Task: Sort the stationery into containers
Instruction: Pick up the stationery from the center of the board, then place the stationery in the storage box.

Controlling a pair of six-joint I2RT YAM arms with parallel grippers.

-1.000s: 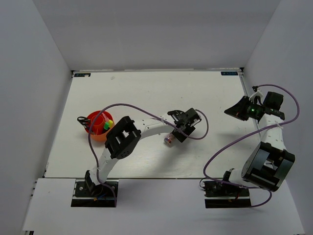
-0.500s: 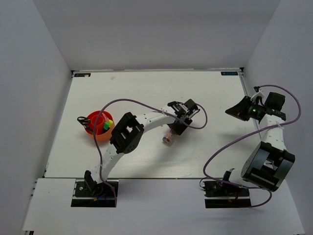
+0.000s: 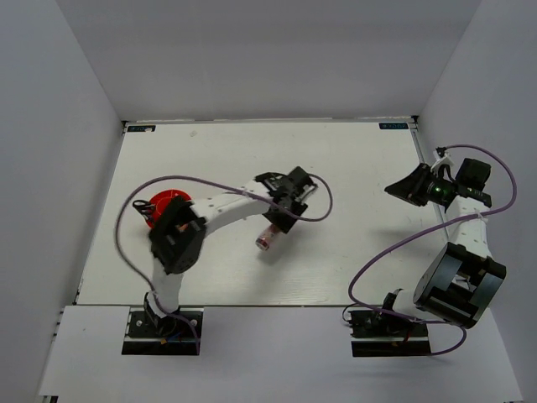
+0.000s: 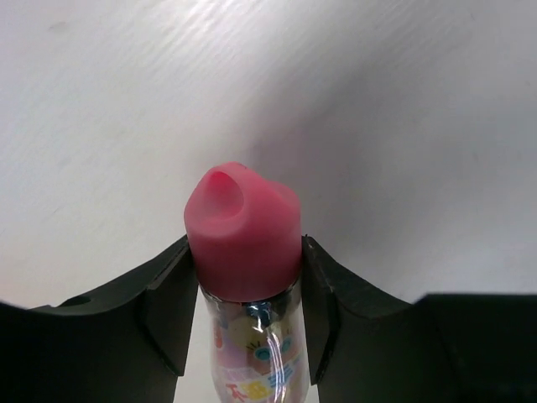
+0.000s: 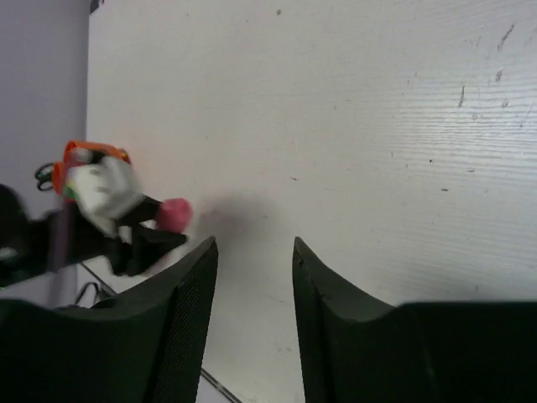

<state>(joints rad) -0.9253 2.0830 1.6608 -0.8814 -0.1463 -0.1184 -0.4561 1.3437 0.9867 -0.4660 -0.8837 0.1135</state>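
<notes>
While the left gripper reaches over the middle of the white table, the right gripper hangs near the table's right edge, well apart from it. In this overhead view one pink-capped tube juts from the left gripper toward the near side; whether it clears the surface cannot be told. One orange-red cup sits well to the left, partly behind the left arm's elbow.

From the left wrist, two black fingers press against either side of the tube's pink cap, closed firmly on it. Below the cap is a clear body with a cartoon print.

From the right wrist, its two fingers stand moderately apart with only bare table between them, gripping nothing. Far off and blurred are the one pink cap in the other gripper and the one cup beyond.
</notes>
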